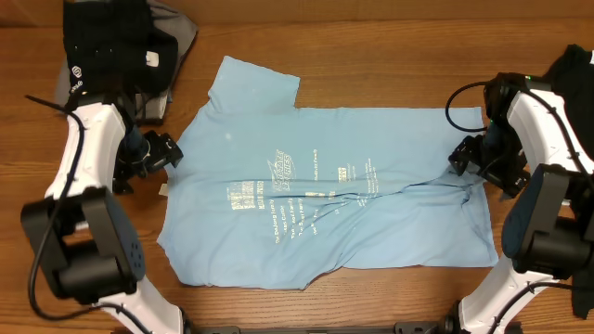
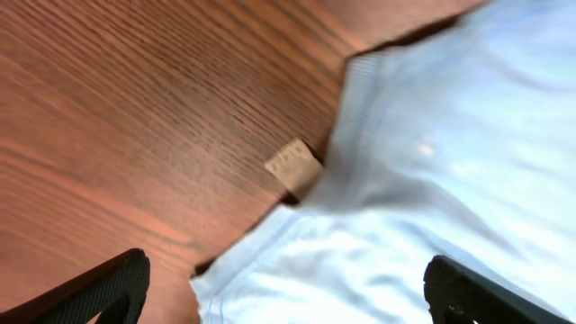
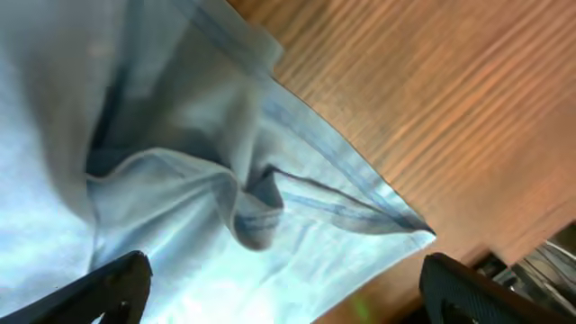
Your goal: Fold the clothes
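One light blue T-shirt [image 1: 325, 195] lay spread on the wooden table [image 1: 371, 56], lettering up, with a ridge of wrinkles near its right edge. The left gripper [image 2: 286, 264] stood over the shirt's left edge, fingers spread wide and gripping nothing. The right gripper [image 3: 286, 263] stood over the bunched right hem, fingers likewise apart and empty. Dark garments [image 1: 172, 37] lay at the far left corner.

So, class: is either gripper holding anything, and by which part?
Nothing is held. The left gripper and the right gripper both stand open above the light blue T-shirt, which lies loose on the table.
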You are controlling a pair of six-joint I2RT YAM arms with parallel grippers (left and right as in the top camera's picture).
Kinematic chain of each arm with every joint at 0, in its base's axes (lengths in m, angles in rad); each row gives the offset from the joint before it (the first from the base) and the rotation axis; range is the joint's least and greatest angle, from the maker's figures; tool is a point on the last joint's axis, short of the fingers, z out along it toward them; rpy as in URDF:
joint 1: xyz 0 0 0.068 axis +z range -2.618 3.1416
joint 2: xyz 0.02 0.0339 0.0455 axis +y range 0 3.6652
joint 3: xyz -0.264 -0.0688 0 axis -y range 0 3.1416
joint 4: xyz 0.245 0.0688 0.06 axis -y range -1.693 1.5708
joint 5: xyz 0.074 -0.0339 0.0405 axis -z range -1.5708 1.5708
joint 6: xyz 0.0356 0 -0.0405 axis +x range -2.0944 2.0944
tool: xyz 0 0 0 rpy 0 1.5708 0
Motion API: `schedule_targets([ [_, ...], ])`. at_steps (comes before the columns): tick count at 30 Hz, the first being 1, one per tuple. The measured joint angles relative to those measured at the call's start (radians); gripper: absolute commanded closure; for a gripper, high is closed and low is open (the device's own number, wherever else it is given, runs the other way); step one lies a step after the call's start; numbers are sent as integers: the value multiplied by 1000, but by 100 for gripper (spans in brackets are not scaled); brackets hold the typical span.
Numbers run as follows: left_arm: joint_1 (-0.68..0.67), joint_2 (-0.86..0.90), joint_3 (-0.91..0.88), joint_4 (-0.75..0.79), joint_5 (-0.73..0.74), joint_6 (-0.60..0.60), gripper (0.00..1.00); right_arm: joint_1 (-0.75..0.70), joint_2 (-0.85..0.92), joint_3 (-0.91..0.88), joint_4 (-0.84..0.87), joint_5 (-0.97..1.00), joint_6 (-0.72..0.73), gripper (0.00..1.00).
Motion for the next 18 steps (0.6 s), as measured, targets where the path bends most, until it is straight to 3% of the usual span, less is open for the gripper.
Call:
schedule_targets([
  [5,-79,-175,1,-25,-4,0,0,0,-26,0,-11,-15,8,0],
  [11,-227,-388,13,-60,-5,1,0,8,-197,0,-9,-55,12,0],
  [18,-324,-413,10,-113,1,1,0,72,-385,8,-41,-87,12,0],
])
